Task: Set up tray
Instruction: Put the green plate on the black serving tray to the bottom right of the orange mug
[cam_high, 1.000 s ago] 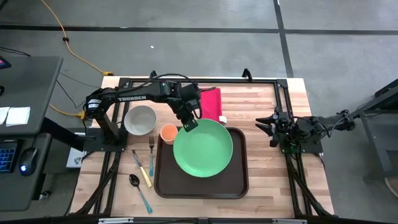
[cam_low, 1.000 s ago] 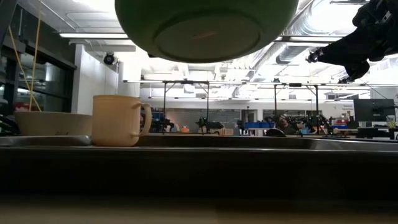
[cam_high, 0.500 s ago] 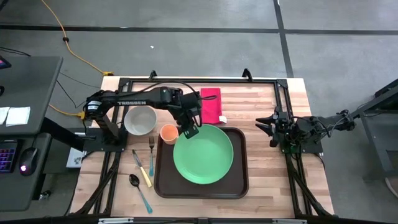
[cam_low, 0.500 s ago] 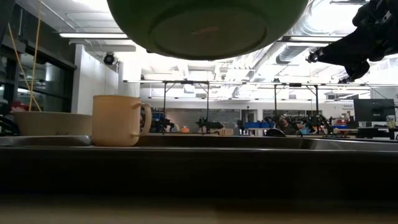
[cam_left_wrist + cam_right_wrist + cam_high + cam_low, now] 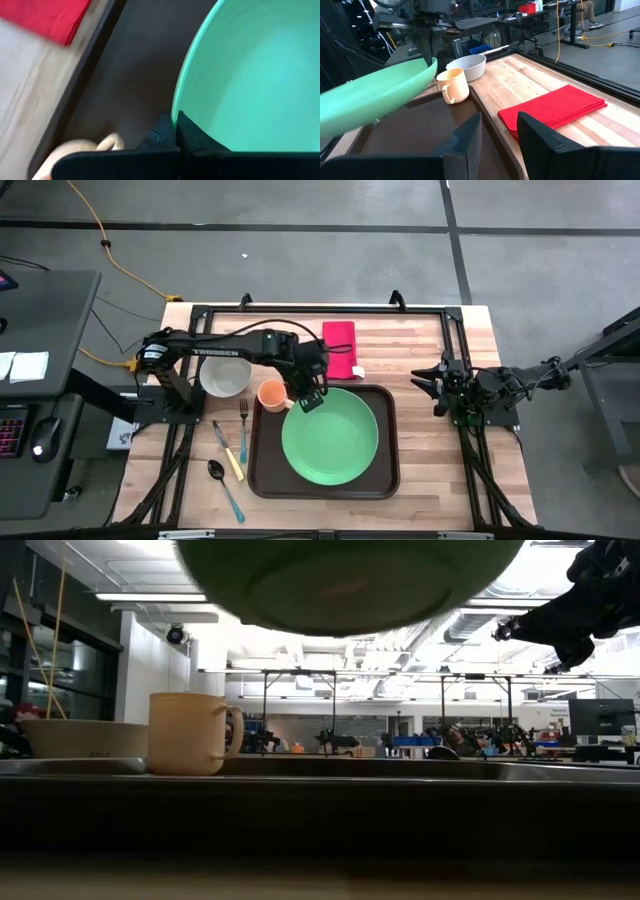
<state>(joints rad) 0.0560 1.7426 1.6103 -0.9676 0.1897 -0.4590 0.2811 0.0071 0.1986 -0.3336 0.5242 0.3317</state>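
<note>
My left gripper (image 5: 307, 398) is shut on the rim of the round green plate (image 5: 330, 434), which hangs in the air above the dark brown tray (image 5: 262, 470). From below, the low view shows the plate's underside (image 5: 345, 585). The right wrist view shows the plate (image 5: 367, 97) tilted over the tray (image 5: 420, 130). An orange mug (image 5: 272, 394) stands in the tray's far left corner. My right gripper (image 5: 428, 383) waits open at the table's right edge. My left gripper pinches the green plate's rim (image 5: 176, 107) at its far left part, one finger (image 5: 161, 132) outside the rim and the other finger (image 5: 189, 134) inside, coming from above. The plate is lifted clear of the tray and tilted, with the held edge higher.
A white bowl (image 5: 225, 373) sits left of the tray. A fork (image 5: 243, 430), a knife (image 5: 228, 450) and a spoon (image 5: 224, 485) lie on the wood near the tray's left side. A folded red napkin (image 5: 340, 348) lies beyond the tray.
My left gripper has carried the green plate toward the table's near edge and slightly right, over the tray's middle, still shut on the rim. The plate stays lifted clear of the tray.
</note>
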